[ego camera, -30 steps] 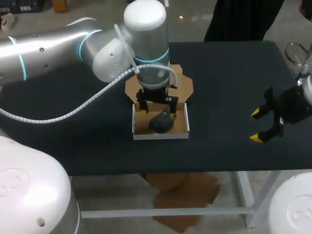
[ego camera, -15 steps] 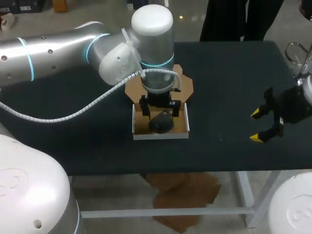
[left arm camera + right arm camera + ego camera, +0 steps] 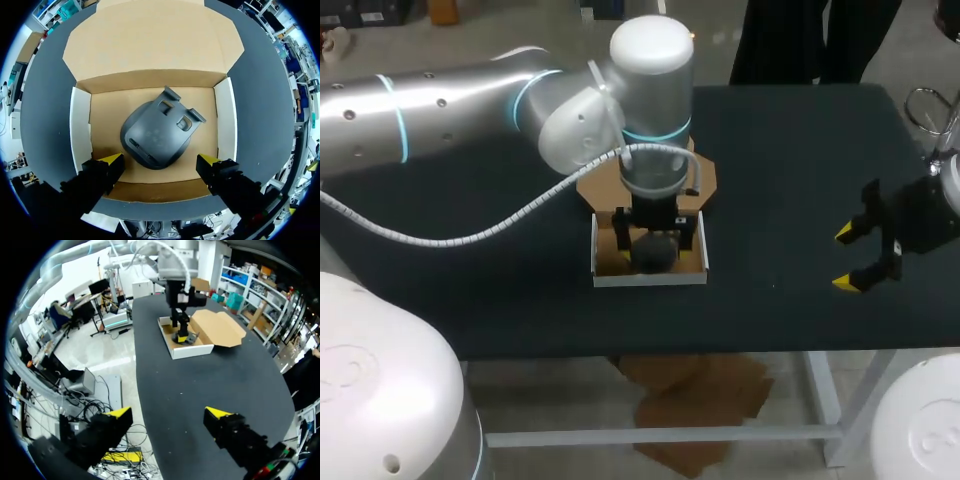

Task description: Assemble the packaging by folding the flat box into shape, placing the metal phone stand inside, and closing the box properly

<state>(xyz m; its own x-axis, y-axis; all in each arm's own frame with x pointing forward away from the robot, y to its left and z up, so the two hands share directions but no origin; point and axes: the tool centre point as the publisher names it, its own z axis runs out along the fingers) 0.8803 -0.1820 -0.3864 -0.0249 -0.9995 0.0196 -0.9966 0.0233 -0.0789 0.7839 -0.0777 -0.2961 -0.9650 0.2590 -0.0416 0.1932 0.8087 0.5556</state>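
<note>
Dark worktop [image 3: 800, 180], left arm [image 3: 470, 100] reaching in over the middle. The folded-up box [image 3: 80, 125] sits mid-worktop, its lid flap [image 3: 150, 40] lying open and flat on the far side. The phone stand [image 3: 157, 132] is already in the box, resting on the floor of it. The left fingers [image 3: 111, 161] are spread and hang straight above it, one tip each side of its rounded base, just beside it; no grip is evident. The stand's long axis runs slantwise, away from the fingers toward the lid hinge, hooked end farthest. The right fingers [image 3: 117, 415] are spread, empty and well apart at the worktop's right edge, so the left arm is nearer for closing the lid. The left wrist view shows the stand's slant and the finger gaps, while the head view has the arm blocking most of the box interior.
</note>
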